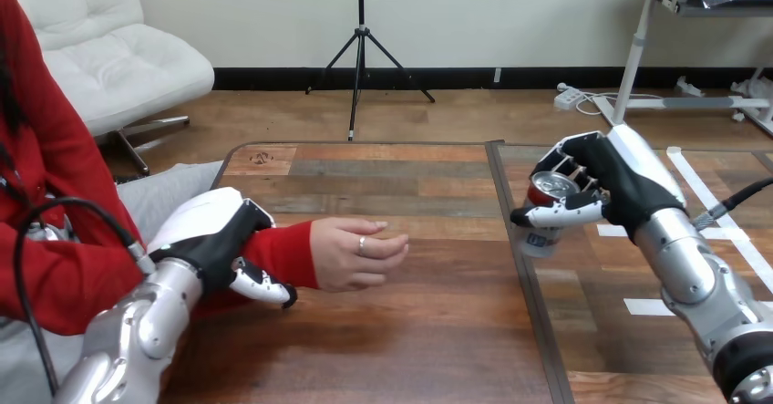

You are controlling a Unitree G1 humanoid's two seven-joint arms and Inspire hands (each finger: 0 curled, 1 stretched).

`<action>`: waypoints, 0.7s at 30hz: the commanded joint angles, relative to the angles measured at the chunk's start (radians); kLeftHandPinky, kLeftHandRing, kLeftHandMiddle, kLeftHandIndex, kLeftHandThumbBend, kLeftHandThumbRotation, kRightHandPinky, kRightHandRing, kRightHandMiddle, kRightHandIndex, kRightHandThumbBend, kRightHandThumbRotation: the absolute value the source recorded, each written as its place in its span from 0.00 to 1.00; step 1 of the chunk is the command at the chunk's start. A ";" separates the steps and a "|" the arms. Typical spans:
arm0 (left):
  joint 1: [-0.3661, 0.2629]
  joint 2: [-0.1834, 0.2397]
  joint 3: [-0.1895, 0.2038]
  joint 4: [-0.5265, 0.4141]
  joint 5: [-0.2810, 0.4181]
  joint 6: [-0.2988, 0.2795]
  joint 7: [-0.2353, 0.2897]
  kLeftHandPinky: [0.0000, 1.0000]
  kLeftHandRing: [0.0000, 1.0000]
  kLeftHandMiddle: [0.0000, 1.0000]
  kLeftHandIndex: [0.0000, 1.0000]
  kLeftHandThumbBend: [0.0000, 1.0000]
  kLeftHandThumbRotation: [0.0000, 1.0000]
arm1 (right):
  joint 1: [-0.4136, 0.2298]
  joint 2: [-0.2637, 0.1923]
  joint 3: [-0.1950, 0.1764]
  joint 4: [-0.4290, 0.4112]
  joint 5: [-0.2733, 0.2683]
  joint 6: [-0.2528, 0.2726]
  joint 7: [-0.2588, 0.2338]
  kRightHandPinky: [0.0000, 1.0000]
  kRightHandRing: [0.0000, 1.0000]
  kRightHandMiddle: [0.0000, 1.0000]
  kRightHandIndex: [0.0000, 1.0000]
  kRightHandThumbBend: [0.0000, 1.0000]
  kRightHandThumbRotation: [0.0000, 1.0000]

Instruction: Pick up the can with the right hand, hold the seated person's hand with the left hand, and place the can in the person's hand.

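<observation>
Right hand (631,183) half hides can (548,188); left hand (211,236) clasps person's wrist (290,251).

Small metal can (550,188), silver top and red rim, is up off the table at the right, nearly upright, top facing up, clasped in the right hand (629,190). The person's hand (351,253) lies left of centre, fingers loosely curled and pointing right, its wrist clasped by the left hand (214,240).

Wooden table (428,331), dark seam (543,331) running front to back, white tape strips (649,306) on its right part
</observation>
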 commanded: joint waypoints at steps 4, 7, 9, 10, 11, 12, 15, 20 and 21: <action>-0.345 -0.127 -0.014 -0.063 -0.049 -0.075 0.031 0.14 0.20 0.30 0.34 0.67 0.00 | -0.112 0.038 -0.002 -0.062 0.011 -0.010 -0.024 0.33 0.36 0.42 0.48 0.71 0.00; -0.350 -0.134 -0.015 -0.064 -0.049 -0.076 0.030 0.13 0.20 0.29 0.34 0.66 0.00 | -0.115 0.043 -0.002 -0.062 0.013 -0.008 -0.020 0.33 0.36 0.42 0.48 0.71 0.00; -0.354 -0.138 -0.015 -0.068 -0.048 -0.074 0.028 0.13 0.20 0.29 0.34 0.66 0.00 | -0.117 0.046 -0.002 -0.061 0.014 -0.010 -0.019 0.33 0.36 0.42 0.48 0.71 0.00; -0.355 -0.140 -0.016 -0.069 -0.048 -0.073 0.027 0.13 0.20 0.29 0.34 0.66 0.00 | -0.117 0.048 -0.002 -0.062 0.014 -0.011 -0.019 0.33 0.36 0.42 0.48 0.71 0.00; -0.356 -0.142 -0.016 -0.070 -0.047 -0.072 0.026 0.13 0.20 0.29 0.34 0.66 0.00 | -0.118 0.048 -0.002 -0.062 0.014 -0.012 -0.019 0.32 0.36 0.42 0.48 0.71 0.00; -0.358 -0.145 -0.016 -0.073 -0.047 -0.071 0.026 0.13 0.20 0.29 0.34 0.66 0.00 | -0.119 0.050 0.000 -0.061 0.012 -0.015 -0.022 0.32 0.36 0.42 0.48 0.71 0.00; -0.362 -0.152 -0.017 -0.076 -0.046 -0.070 0.025 0.13 0.20 0.29 0.34 0.65 0.00 | -0.121 0.054 0.003 -0.060 0.007 -0.017 -0.027 0.32 0.35 0.41 0.48 0.71 0.00; -0.370 -0.165 -0.017 -0.081 -0.048 -0.070 0.024 0.13 0.20 0.29 0.34 0.65 0.00 | -0.125 0.061 0.005 -0.063 0.005 -0.017 -0.024 0.31 0.35 0.41 0.47 0.71 0.00; -0.371 -0.167 -0.017 -0.083 -0.048 -0.070 0.024 0.13 0.20 0.29 0.34 0.65 0.00 | -0.126 0.063 0.006 -0.063 0.005 -0.016 -0.024 0.31 0.35 0.41 0.47 0.71 0.00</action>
